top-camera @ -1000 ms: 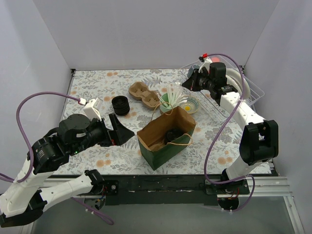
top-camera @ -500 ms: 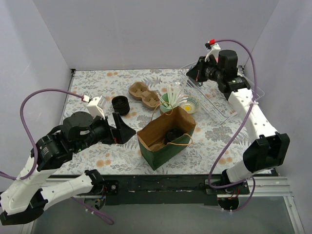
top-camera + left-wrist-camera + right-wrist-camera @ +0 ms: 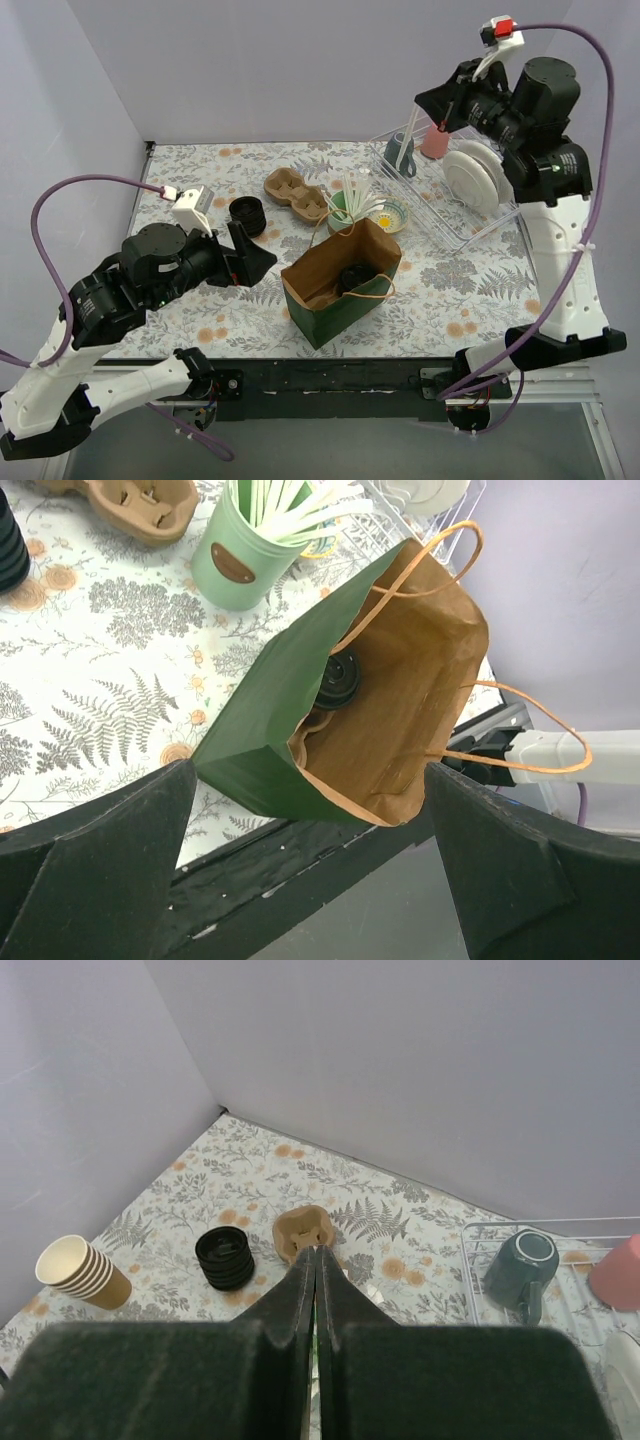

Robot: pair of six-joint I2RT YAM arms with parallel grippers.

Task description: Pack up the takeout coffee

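The takeout coffee shows only as a round black lid (image 3: 352, 277) down inside the green paper bag (image 3: 320, 310), which stands open with its brown lining up. In the left wrist view the lid (image 3: 338, 680) sits in the bag (image 3: 270, 730) beside a brown pulp edge. My left gripper (image 3: 250, 260) is open and empty, just left of the bag; its fingers stand wide apart in the left wrist view (image 3: 310, 880). My right gripper (image 3: 432, 102) is shut on a thin white strip, raised high above the dish rack; it also shows in the right wrist view (image 3: 315, 1255).
An empty pulp cup carrier (image 3: 297, 195) lies behind the bag. A black ribbed stack of lids (image 3: 246, 215) is left of it. A green tin of white strips (image 3: 350, 205), a small bowl (image 3: 390, 214), a wire dish rack (image 3: 505, 215) with a teal mug (image 3: 400, 153), and stacked paper cups (image 3: 80, 1270) are around.
My right arm has risen from the dish rack to high above it, gripper still shut. My left gripper has shifted slightly up and right, staying open.
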